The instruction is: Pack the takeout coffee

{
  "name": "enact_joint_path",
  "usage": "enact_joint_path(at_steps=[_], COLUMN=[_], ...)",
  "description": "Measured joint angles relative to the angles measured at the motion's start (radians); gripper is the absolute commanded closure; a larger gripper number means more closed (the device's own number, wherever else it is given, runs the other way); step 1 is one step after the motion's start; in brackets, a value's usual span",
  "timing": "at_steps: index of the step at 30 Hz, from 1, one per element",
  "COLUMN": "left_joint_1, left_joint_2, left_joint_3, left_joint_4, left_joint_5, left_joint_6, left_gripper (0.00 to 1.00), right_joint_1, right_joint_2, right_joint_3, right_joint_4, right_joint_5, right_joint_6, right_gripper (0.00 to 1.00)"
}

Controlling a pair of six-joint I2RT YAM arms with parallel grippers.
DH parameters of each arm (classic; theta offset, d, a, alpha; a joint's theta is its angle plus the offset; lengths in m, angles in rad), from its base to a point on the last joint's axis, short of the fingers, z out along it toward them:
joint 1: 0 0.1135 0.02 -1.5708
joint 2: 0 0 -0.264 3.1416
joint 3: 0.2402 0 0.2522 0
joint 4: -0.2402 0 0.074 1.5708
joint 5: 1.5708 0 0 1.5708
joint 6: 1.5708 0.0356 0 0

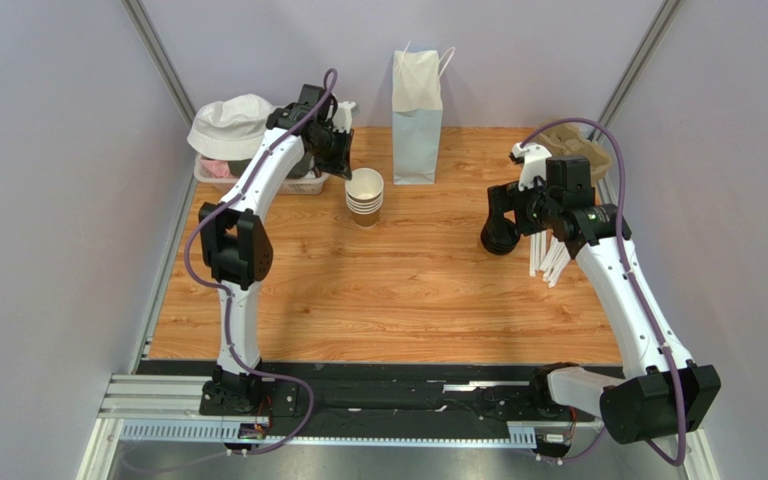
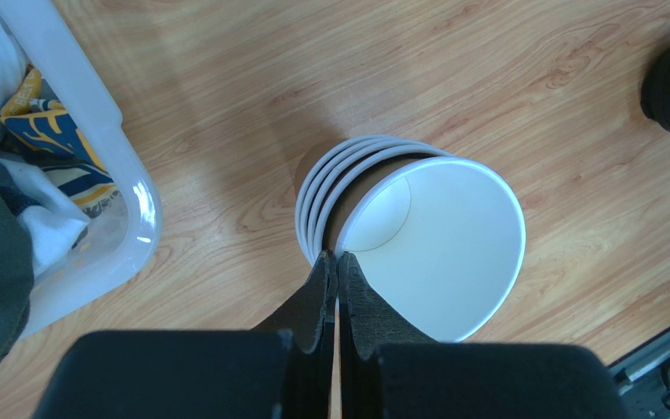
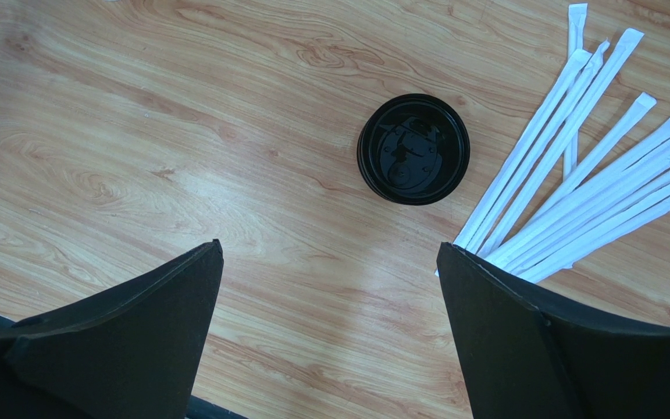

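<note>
No lidded cup shows in any view. A stack of lidless white-rimmed paper cups point(image 1: 365, 195) stands at the back middle of the table. My left gripper point(image 1: 347, 160) is shut on the rim of the top cup point(image 2: 435, 244), one finger inside and one outside, and the cup sits tilted above the rest of the stack point(image 2: 312, 205). The left gripper point(image 2: 337, 262) pinches the back left edge of that rim. My right gripper point(image 1: 514, 208) is open and empty above a stack of loose black lids point(image 1: 499, 238). In the right wrist view, the lids point(image 3: 413, 148) lie ahead of the open right gripper point(image 3: 330, 262).
A white paper bag point(image 1: 417, 115) stands upright at the back. A clear bin point(image 2: 133, 205) with a white hat point(image 1: 230, 122) and cloths sits at the back left. Wrapped straws point(image 3: 592, 175) lie right of the lids. A brown cardboard carrier point(image 1: 578, 148) sits at the back right.
</note>
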Motion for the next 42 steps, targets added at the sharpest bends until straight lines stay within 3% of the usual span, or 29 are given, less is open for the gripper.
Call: enact_joint_path(at_steps=[18,23,29,35,42], left_joint_1=[0.000,-0.044,-0.231,-0.340,-0.438], left_joint_2=[-0.117,-0.326,-0.542,-0.493,-0.393], left_joint_3=[0.225,-0.006,-0.406,-0.604,-0.652], left_joint_4=[-0.129,-0.115,-0.031,0.125,0.297], left_joint_5=[0.099,0.175,0.193,0.181,0.060], left_joint_6=[0.031,0.105,0.166,0.136,0.076], left_gripper=[1.00,1.00,1.00,1.00,1.00], right_joint_1=[-0.001,-0.001,-0.002,-0.007,-0.018], right_joint_2=[0.016,0.016,0.015,-0.003,-0.013], right_joint_3=[0.015,0.019,0.019,-0.009,-0.041], right_joint_4=[-0.005,-0.006,-0.010,-0.009,-0.014], right_joint_5=[-0.024,-0.026,-0.010,0.033,0.100], right_joint_6=[0.002,0.018,0.035,0.014,-0.013], right_gripper=[0.00,0.00,0.00,0.00,0.00])
